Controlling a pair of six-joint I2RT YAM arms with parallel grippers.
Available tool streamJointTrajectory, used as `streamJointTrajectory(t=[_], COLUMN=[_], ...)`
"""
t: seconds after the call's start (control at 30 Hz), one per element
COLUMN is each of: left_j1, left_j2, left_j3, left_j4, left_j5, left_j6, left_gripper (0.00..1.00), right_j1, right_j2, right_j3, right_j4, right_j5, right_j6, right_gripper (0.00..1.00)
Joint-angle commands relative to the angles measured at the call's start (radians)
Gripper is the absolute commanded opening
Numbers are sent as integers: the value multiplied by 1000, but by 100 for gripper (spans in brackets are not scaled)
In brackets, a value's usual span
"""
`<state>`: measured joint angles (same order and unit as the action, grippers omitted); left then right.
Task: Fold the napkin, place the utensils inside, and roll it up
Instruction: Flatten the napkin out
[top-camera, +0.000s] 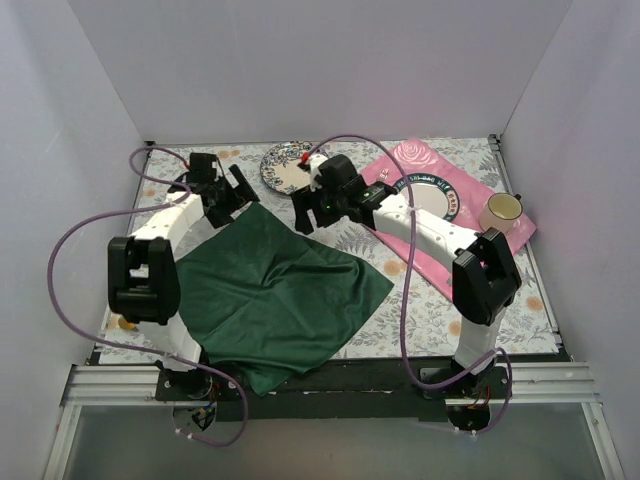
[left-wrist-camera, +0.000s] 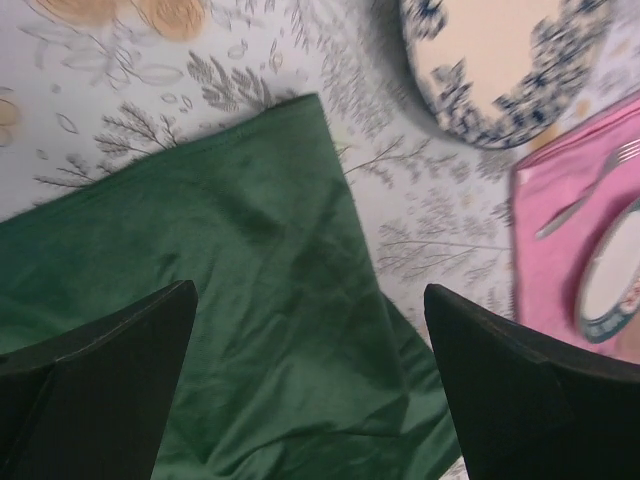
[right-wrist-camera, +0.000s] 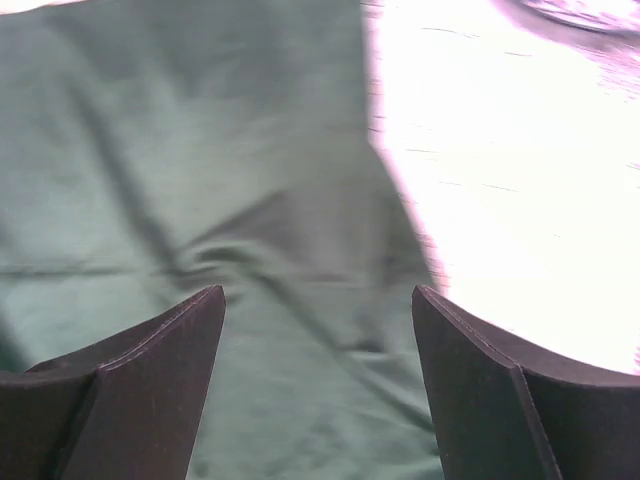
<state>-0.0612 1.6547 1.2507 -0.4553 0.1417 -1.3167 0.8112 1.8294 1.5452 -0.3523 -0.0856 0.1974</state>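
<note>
The dark green napkin (top-camera: 270, 295) lies rumpled on the left half of the table, its near corner over the front edge. One layer lies over another in the left wrist view (left-wrist-camera: 250, 260). My left gripper (top-camera: 235, 195) hovers above the napkin's far corner, open with nothing between its fingers (left-wrist-camera: 310, 290). My right gripper (top-camera: 305, 212) hangs over the napkin's far right edge, also open and empty (right-wrist-camera: 319, 290), with green cloth (right-wrist-camera: 200, 180) below it. The gold utensils are mostly out of view.
A blue-patterned plate (top-camera: 290, 165) sits at the back behind the grippers. A pink rose placemat (top-camera: 470, 235) on the right carries a second plate (top-camera: 432, 197), a cup (top-camera: 500, 212) and a silver fork (left-wrist-camera: 585, 195). White walls enclose the table.
</note>
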Motion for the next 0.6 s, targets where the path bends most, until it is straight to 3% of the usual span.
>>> streamJointTrajectory(t=[0.0,0.07,0.2,0.33,0.5,0.53,0.57], left_j1=[-81,-127,-193,-226,-249,-250,-252], left_j2=[114,194,309,376,418,427,436], left_j3=[108,169,275,325,342,349,360], left_j4=[-17,-32,-155,-206,-220,-223,-233], left_j5=[52,27,-236,-353,-442,-441,-432], left_j6=[73,91,63,39,40,40,40], left_gripper=[98,98,96,89,75,70,59], right_j1=[-107,-145,-191,-202,-202,-202,-202], right_j2=[39,59,106,148,160,168,171], right_j3=[-14,-1,44,105,137,142,145], right_j4=[-37,-50,-59,-88,-77,-80,-79], right_j5=[-71,-68,-71,-25,-10,-6,-5], right_j6=[-27,-32,-32,-35,-27,-27,-27], right_gripper=[82,81,80,78,78,78,78])
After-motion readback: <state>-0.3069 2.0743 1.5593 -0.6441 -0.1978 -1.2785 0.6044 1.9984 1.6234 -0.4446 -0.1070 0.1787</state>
